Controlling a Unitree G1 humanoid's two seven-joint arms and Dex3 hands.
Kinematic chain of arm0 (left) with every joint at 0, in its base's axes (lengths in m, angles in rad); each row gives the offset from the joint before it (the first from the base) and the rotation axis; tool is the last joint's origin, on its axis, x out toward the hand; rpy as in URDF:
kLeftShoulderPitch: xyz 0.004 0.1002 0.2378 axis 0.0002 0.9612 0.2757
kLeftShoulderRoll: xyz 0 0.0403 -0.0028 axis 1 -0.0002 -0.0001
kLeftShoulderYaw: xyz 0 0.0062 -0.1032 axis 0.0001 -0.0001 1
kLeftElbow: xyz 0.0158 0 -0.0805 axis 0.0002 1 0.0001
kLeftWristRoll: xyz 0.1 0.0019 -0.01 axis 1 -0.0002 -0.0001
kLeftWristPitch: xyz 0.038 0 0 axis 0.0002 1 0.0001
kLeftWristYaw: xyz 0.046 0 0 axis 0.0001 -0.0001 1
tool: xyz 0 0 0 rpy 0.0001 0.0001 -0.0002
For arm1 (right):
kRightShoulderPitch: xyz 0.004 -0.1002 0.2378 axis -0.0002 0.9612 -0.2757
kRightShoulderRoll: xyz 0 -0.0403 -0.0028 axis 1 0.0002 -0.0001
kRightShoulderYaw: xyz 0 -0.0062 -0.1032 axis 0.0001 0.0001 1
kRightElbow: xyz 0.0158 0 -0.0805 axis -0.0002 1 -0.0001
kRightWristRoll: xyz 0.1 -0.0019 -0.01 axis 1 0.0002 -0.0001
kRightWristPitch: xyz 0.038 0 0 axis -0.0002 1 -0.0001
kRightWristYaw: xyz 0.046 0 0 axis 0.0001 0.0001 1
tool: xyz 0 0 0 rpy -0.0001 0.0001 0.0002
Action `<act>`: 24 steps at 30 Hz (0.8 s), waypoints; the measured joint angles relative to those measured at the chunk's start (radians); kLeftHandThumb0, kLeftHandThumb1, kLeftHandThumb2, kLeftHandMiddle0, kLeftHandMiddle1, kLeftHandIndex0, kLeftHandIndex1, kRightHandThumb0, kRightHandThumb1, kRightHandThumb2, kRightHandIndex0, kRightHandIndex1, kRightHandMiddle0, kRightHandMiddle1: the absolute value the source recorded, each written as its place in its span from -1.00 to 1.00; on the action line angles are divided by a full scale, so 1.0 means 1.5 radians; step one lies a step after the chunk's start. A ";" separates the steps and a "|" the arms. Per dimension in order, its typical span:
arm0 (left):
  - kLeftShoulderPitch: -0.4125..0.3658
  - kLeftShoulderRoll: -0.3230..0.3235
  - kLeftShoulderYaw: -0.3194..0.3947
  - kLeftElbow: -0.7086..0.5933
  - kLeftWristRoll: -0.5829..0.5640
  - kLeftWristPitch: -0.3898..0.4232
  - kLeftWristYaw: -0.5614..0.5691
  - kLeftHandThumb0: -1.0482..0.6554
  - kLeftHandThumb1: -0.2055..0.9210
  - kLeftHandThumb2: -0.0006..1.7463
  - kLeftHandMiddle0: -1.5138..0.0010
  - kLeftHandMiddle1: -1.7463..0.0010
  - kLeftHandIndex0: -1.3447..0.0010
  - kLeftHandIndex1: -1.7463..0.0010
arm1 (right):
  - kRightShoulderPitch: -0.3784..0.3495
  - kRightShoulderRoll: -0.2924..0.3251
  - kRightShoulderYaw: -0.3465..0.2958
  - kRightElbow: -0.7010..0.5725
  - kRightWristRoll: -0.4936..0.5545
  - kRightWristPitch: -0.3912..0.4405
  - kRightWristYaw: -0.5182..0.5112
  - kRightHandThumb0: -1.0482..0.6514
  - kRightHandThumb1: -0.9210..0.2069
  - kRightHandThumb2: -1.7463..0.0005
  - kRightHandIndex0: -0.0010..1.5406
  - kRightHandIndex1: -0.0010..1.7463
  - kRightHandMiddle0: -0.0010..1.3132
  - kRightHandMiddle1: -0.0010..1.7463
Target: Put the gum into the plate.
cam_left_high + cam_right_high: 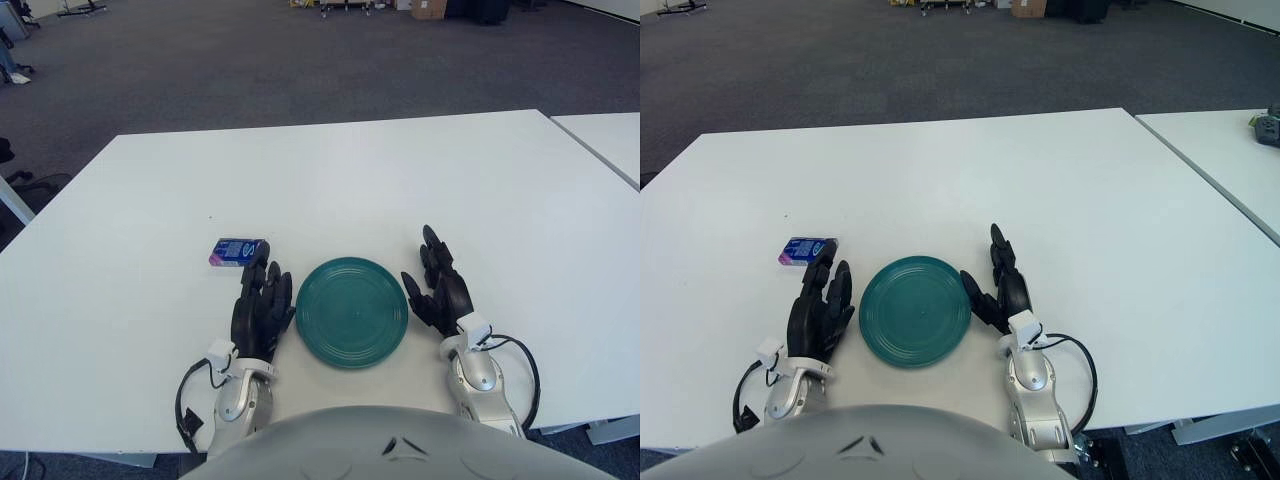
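Observation:
A small blue gum pack (238,252) lies flat on the white table (330,180), left of and a little beyond the plate. The teal plate (351,311) sits near the table's front edge, with nothing on it. My left hand (262,306) rests on the table just left of the plate, fingers extended and holding nothing; its fingertips (268,272) reach close to the gum pack, overlapping its right end in view. My right hand (440,284) rests just right of the plate, fingers extended and holding nothing.
A second white table (1230,150) stands to the right across a narrow gap, with a small dark object (1267,129) on it. Grey carpet floor (250,60) lies beyond the table's far edge.

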State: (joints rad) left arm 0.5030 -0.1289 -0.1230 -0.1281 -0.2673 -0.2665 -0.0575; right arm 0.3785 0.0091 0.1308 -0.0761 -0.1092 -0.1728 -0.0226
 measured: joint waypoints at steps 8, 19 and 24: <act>-0.122 0.056 0.087 -0.061 0.061 0.061 0.054 -0.78 1.00 -0.14 0.68 0.94 1.00 0.19 | -0.002 -0.008 0.002 0.001 0.004 0.000 0.012 -0.66 -1.00 0.41 -0.88 -0.99 -0.97 -0.98; -0.210 0.104 0.088 -0.107 0.195 0.084 0.067 -0.75 1.00 -0.17 0.52 0.92 1.00 0.00 | -0.006 -0.007 0.003 -0.011 0.024 0.030 0.027 -0.66 -1.00 0.35 -0.85 -0.98 -0.98 -0.97; -0.241 0.179 0.096 -0.101 0.296 0.091 0.059 -0.79 1.00 -0.24 0.53 0.94 1.00 -0.01 | -0.006 -0.007 0.004 -0.005 0.019 0.021 0.021 -0.65 -1.00 0.35 -0.86 -0.99 -0.99 -0.96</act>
State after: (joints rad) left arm 0.1414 0.1395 0.0206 -0.2789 0.1763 -0.1299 0.0313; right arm 0.3697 -0.0018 0.1362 -0.0829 -0.0808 -0.1407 0.0095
